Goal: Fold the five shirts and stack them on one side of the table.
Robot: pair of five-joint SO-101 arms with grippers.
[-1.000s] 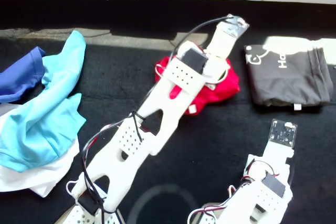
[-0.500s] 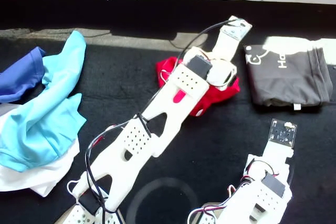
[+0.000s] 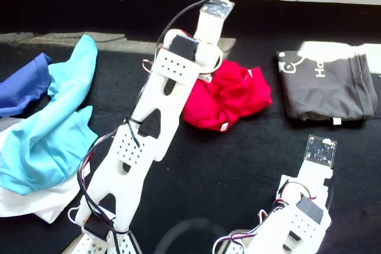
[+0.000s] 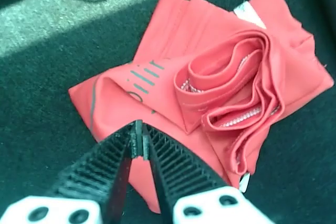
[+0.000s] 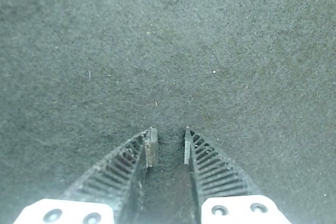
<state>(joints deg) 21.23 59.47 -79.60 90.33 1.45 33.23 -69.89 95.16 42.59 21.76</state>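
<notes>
Pressed together with nothing visibly between its tips, the left claw (image 4: 137,141) hangs over one edge of the red shirt (image 4: 210,77). That shirt lies crumpled mid-table, its hems rolled into loose loops instead of lying flat. It looks only half folded, so the step in hand is probably to tidy it.

To do that well, the claw should part its tips before it drops and take the flat outer edge, not the bunched loops. It should then draw the cloth smooth before turning it over. Pinching several layers at once would likely drag the whole bundle across the table (image 3: 238,165).

Beside the red shirt but apart from it lies the black shirt (image 3: 327,87), folded, which marks the likely stacking side. Nearer the front, the right claw (image 5: 168,145) rests over bare table with its tips a little apart. It could pin the far side of the cloth.

Well away on the other side, the cyan shirt (image 3: 53,129), blue shirt (image 3: 24,84) and white shirt (image 3: 36,200) lie heaped and unfolded.
</notes>
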